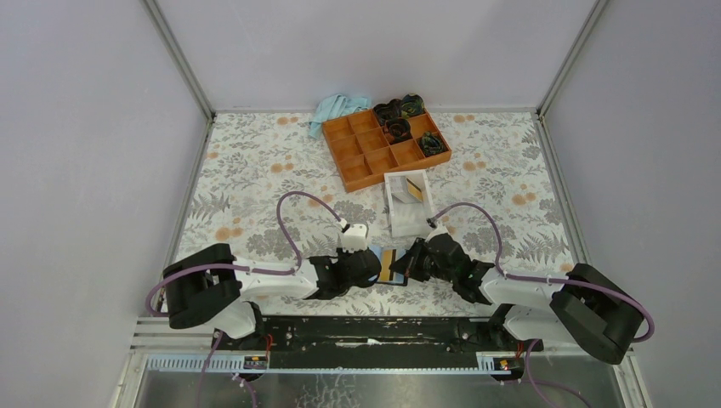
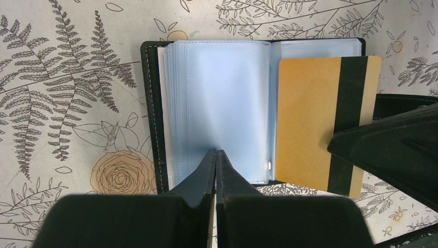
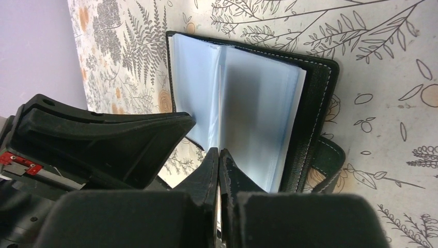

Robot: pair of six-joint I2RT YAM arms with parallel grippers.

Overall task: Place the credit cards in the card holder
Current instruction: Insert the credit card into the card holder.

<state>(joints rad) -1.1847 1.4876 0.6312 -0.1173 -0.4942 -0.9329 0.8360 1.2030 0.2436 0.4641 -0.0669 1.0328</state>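
Progress looks partial: card holder (image 2: 222, 98) lies open on the bench (image 1: 255, 170) between the arms, left pincer (image 2: 215, 155) closed empty, pressing its sleeves flat, right pincer (image 3: 219, 152) apparently closed on one credit card (image 2: 304, 119) that overlaps the right page but juts past its edge, and a second card (image 1: 413, 189) sits in the white box (image 1: 400, 223).

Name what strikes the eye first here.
An open card holder with pale-blue sleeves lies on the table, near the middle of its near edge. A yellow-orange credit card with a black stripe sits over one page, pinched by the right gripper. The shut left gripper points at the other sleeves.
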